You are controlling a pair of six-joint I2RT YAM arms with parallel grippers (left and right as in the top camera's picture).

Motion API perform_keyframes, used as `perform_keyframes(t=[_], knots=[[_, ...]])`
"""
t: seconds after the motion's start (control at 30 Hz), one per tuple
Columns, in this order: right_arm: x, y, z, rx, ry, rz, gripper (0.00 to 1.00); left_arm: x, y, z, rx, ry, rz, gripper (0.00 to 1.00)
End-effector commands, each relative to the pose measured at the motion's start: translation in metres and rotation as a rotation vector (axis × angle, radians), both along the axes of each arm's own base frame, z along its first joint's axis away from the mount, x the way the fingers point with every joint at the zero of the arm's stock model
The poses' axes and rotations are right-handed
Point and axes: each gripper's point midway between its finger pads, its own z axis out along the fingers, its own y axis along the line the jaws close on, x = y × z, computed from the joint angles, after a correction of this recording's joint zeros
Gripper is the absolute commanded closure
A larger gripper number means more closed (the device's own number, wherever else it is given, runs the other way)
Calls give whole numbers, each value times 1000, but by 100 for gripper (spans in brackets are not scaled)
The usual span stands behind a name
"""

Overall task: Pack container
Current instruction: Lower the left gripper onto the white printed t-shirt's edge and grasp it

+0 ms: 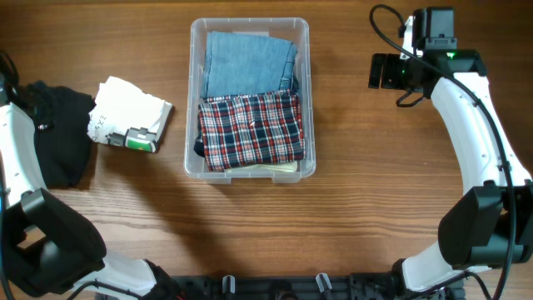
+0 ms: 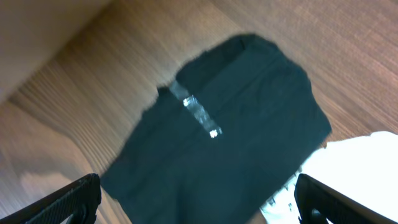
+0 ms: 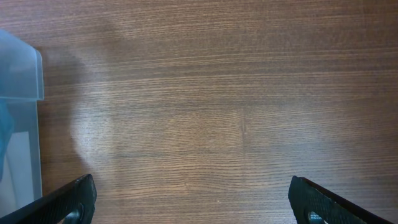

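Observation:
The clear plastic container (image 1: pixel 310 100) stands at the table's middle, holding folded blue denim (image 1: pixel 248 62) at the back and a red plaid cloth (image 1: pixel 251 129) at the front. Its corner shows in the right wrist view (image 3: pixel 25 74). A black garment (image 1: pixel 58 133) lies at the far left, also in the left wrist view (image 2: pixel 230 130). A folded white garment (image 1: pixel 133 112) with a green tag lies beside it (image 2: pixel 354 168). My left gripper (image 2: pixel 198 202) is open above the black garment. My right gripper (image 3: pixel 193 202) is open and empty over bare wood right of the container (image 1: pixel 383 71).
The table is brown wood (image 1: pixel 375 200). The right arm (image 1: pixel 479 125) reaches along the right side, with cables near its wrist. The left arm (image 1: pixel 21 167) runs down the left edge.

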Motion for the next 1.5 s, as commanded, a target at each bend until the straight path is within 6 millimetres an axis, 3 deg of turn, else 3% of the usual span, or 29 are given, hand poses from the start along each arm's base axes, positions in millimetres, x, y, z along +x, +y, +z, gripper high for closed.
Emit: perform_keyframes(t=[0.0,0.23,0.43,0.53,0.63,0.87,1.0,1.13,1.23,1.47], knots=[[3,-2,17,1,-45,-21,0,3,14,12,90,47,-110,0],[3,-2,17,1,-46,-22,0,24,-5,5,-78,-92,-313,0],[3,-2,17,1,-45,-22,0,10,-11,-14,-185,-63,-248,0],[3,-2,17,1,-45,-22,0,14,-22,-16,-205,-59,-250,1],[3,-2,17,1,-45,-22,0,21,-40,-18,-200,-25,-294,0],[3,-2,17,1,-45,-22,0,39,-110,-27,-270,28,-383,0],[3,-2,17,1,-45,-22,0,42,-140,-30,-380,-8,-220,0],[3,-2,17,1,-45,-22,0,36,-159,-35,-499,-37,-22,0],[3,-2,17,1,-45,-22,0,39,-176,-44,-605,-67,3,0],[3,-2,17,1,-45,-22,0,24,-187,-89,-702,-75,154,0]])
